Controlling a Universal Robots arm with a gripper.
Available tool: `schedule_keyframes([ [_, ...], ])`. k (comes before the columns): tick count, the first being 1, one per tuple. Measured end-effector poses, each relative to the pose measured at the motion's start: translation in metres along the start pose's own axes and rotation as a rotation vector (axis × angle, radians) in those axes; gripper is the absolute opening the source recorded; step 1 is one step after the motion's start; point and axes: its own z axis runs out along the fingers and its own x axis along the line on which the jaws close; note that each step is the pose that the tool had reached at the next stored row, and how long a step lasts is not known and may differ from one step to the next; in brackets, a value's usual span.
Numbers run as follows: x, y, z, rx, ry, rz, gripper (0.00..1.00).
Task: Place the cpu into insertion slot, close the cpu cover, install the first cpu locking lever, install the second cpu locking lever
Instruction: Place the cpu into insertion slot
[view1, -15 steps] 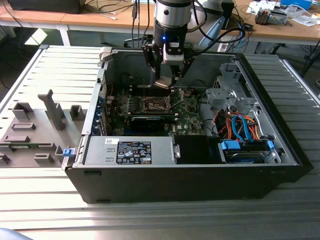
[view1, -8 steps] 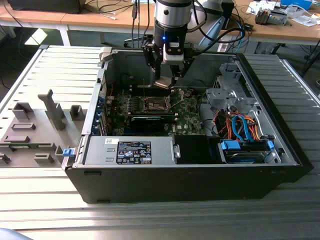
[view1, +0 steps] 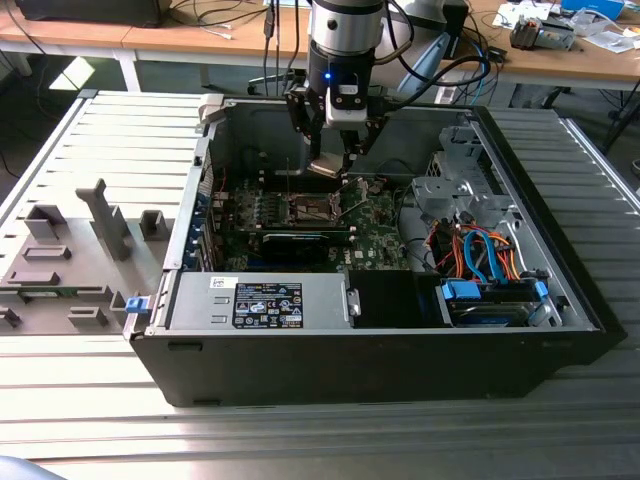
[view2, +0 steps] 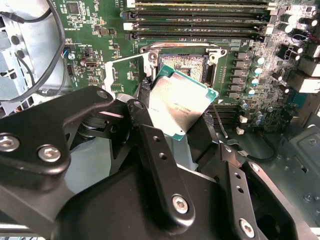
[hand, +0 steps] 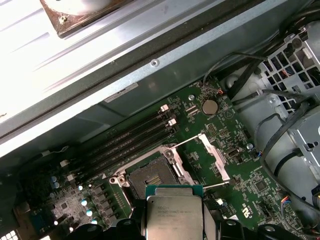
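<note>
I see my gripper squeezed tight on the cpu, a flat shiny grey square with a green edge, tilted, held over the open insertion slot, brown inside

A grey ribbed metal bench fills the foreground, with grey plastic blocks near its edge at the exterior view's left. Behind its far edge stand wooden tables strewn with cables, over a dark floor
</note>
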Motion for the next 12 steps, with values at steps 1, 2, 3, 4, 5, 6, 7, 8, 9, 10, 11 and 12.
schedule_keyframes([
  [1,0.0,0.0,0.0,0.0,0.0,0.001,0.54],
  [2,0.0,0.0,0.0,-0.0001,-0.0001,0.001,0.54],
  [3,0.0,0.0,0.0,-0.0001,-0.0001,0.002,0.54],
  [4,0.0,0.0,0.0,-0.0001,-0.0001,0.002,0.54],
  [5,0.0,0.0,0.0,0.0,-0.0001,0.002,0.54],
  [6,0.0,0.0,0.0,0.0,-0.0001,0.003,0.54],
  [7,0.0,0.0,0.0,0.0,-0.0001,0.004,0.54],
  [8,0.0,0.0,0.0,0.0,-0.0002,0.004,0.54],
  [9,0.0,0.0,0.0,-0.0001,-0.0002,0.004,0.54],
  [10,0.0,0.0,0.0,-0.0001,-0.0002,0.005,0.54],
  [11,0.0,0.0,0.0,-0.0001,-0.0001,0.005,0.54],
  [12,0.0,0.0,0.0,-0.0001,-0.0002,0.006,0.54],
])
